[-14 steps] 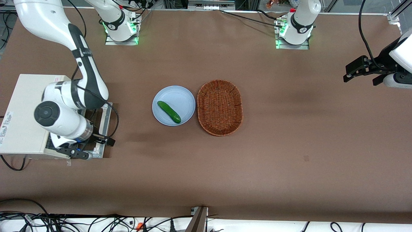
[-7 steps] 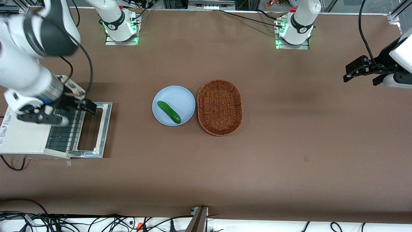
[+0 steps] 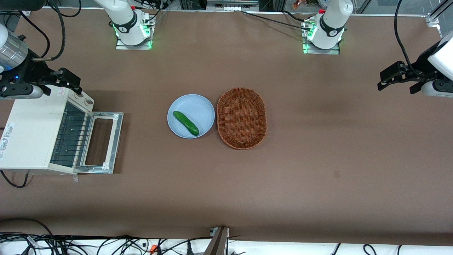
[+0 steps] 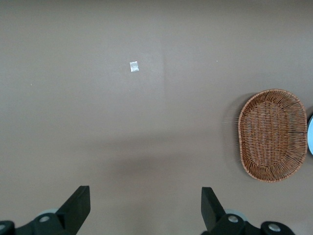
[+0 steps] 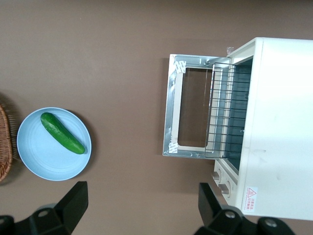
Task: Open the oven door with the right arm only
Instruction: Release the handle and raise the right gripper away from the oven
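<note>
Lifted clear: gripper [image 3: 53, 83] now upper left, fingers spread, holding nothing.
Oven door [image 3: 102, 142] lies flat open; task looks finished.

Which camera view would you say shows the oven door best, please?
The right wrist view: the oven door lies folded down flat, whole and unobstructed, its frame and window clear. The front view also shows it open, smaller and near the frame's edge, with the gripper raised away from it, open. The left wrist view misses it entirely.

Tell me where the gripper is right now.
The gripper hangs open above the toaster oven's corner, nearer to the front camera than the oven door, which lies folded down flat.
</note>
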Motion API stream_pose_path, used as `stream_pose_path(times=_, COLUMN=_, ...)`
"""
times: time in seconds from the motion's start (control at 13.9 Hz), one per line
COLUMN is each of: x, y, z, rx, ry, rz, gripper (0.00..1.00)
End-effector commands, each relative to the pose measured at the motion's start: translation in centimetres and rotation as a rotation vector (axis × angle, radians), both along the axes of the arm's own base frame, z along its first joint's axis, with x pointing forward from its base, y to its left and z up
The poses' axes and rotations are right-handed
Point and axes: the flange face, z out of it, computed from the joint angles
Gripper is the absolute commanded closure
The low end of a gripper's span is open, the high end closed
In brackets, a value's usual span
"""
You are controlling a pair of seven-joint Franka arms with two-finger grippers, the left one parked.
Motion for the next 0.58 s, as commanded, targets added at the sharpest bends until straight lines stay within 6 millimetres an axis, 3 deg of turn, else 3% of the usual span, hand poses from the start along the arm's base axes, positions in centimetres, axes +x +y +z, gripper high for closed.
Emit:
stream_pose_path(times=0.0, x=-0.41, y=-0.11, z=0.01, rx=0.012, ry=0.002, rz=0.019, gripper=0.00)
stream_pose_path(times=0.51, x=-0.57, y=0.09, z=0.27, rx=0.008, ry=0.001, rz=0.024, gripper=0.00)
